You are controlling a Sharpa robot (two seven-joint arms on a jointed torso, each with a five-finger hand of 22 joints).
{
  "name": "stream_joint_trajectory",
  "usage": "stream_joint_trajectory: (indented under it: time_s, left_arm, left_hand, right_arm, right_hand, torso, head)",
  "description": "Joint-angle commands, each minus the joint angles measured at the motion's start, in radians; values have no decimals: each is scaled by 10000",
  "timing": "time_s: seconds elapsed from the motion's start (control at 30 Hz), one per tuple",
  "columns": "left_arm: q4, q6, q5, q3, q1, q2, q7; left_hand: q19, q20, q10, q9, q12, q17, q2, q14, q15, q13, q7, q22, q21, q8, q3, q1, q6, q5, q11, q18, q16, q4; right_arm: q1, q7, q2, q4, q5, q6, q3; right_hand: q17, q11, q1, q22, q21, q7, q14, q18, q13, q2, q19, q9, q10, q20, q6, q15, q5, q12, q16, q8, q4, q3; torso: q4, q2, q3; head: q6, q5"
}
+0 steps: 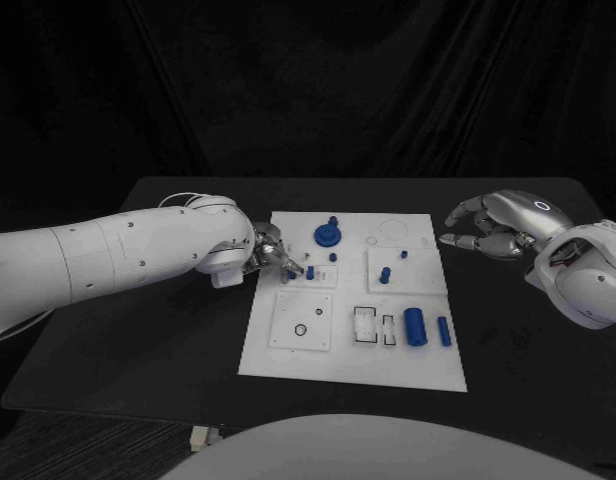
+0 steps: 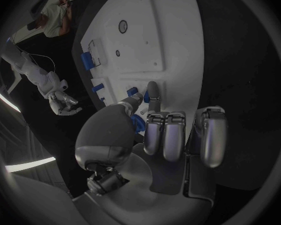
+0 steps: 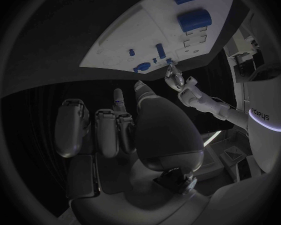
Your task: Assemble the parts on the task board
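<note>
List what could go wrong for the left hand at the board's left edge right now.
The left hand works fingertips-first among small blue pegs on the task board; a slip could knock one over. Its knuckles hide the contact in the head view, so misalignment may go unseen. The right hand hovers off the board, bracing nothing.

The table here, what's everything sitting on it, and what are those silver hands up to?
Table: one, black, under everything.
Task board: one, white, mid-table.
Round part: one, blue, board's far side.
Cylinders: two, blue, side by side on the board's near right.
Small pegs: several, blue, around the board's middle; exact count unclear.
Left hand: silver, fingertips at a small peg by the board's left edge.
Right hand: silver, fingers curled, holding nothing, off the board's right side.
</note>
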Motion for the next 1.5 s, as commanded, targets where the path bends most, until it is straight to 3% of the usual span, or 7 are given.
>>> stream_joint_trajectory:
  time_s: [0.03,0.73,1.1,1.23,1.37,1.4,1.5]
  left_arm:
    - [-13,210,-10,-11,-34,16,-32]
    - [125,-590,-10,-9,-35,-168,318]
    - [412,-4205,-10,-2,320,-678,4516]
    - [147,-5019,-212,-3,425,-658,6645]
    - [-171,-5191,-1401,-5,445,-508,7892]
    - [-228,-5191,-1754,-6,435,-467,8031]
    - [-410,-5028,-3113,-7,359,-306,8122]
  left_hand:
    - [279,54,1009,-39,35,2635,-5,1039,26,2626,26,2236,-61,-63,-273,-186,39,-168,-4,154,26,165]
    - [271,81,1009,-79,35,2635,-26,1039,56,2626,61,2229,-94,-98,-1973,-1084,91,-585,33,161,26,1454]
    - [521,67,1009,1622,35,2635,73,1039,97,2626,174,2357,294,926,-4113,-1513,-1240,-602,93,64,26,1686]
    - [83,386,887,1702,-96,2635,340,1039,574,2539,783,2187,-209,337,-4257,144,-3413,-490,633,162,26,1521]
    - [-1598,750,-1548,757,-2201,2018,579,-103,1066,1305,1250,1663,-1796,-128,-4409,2106,-5242,523,1069,470,-653,1626]
    - [-1650,776,-3455,454,-3897,770,669,-2204,1030,369,1114,1671,-1760,-207,-4189,2940,-5482,742,1024,476,-2125,1359]
    - [-2755,933,-8038,-622,-9200,-1135,739,-4264,1228,-2726,778,1309,-2836,-707,-3235,4789,-6281,734,1357,684,-4335,854]
  right_arm:
    - [-21,-145,-3,8,-22,20,7]
    - [-22,-146,-57,51,-22,-18,7]
    - [22,-7,-337,265,-22,-443,9]
    - [74,23,-433,360,-22,-591,9]
    - [91,45,-452,409,-22,-619,9]
    - [92,49,-446,411,-22,-617,9]
    - [94,62,-408,401,-22,-603,9]
  right_hand:
    - [1353,82,59,1818,-48,11,752,138,2635,44,48,-20,1064,56,51,75,60,25,-57,11,-65,-9]
    - [1341,85,134,1816,-61,14,749,140,2635,60,47,-38,1064,57,56,77,184,25,-65,1,-125,20]
    - [1352,86,134,1821,-47,15,752,136,2635,59,53,-39,1064,57,60,78,195,25,-57,1,-127,19]
    - [1361,88,131,1825,-33,16,754,133,2635,54,59,-39,1064,57,69,78,201,25,-50,5,-126,15]
    - [1368,89,128,1824,-39,16,755,134,2635,50,57,-39,1064,57,74,79,205,25,-45,7,-125,12]
    - [1368,89,128,1824,-39,16,755,134,2635,50,57,-39,1064,57,74,79,205,25,-45,7,-125,12]
    - [1368,89,128,1824,-39,16,755,134,2635,50,57,-39,1064,57,74,79,205,25,-45,7,-125,12]
  torso:
    - [0,-1,-1]
    - [0,1,0]
    - [-1,-2,-3]
    - [-5,-10,-2]
    - [-1,-19,9]
    - [0,-21,10]
    - [-12,-10,3]
  head:
    - [-2,-12]
    - [-2,9]
    - [-2,5]
    - [-2,-4]
    - [-2,-24]
    - [-2,-36]
    - [-2,-22]
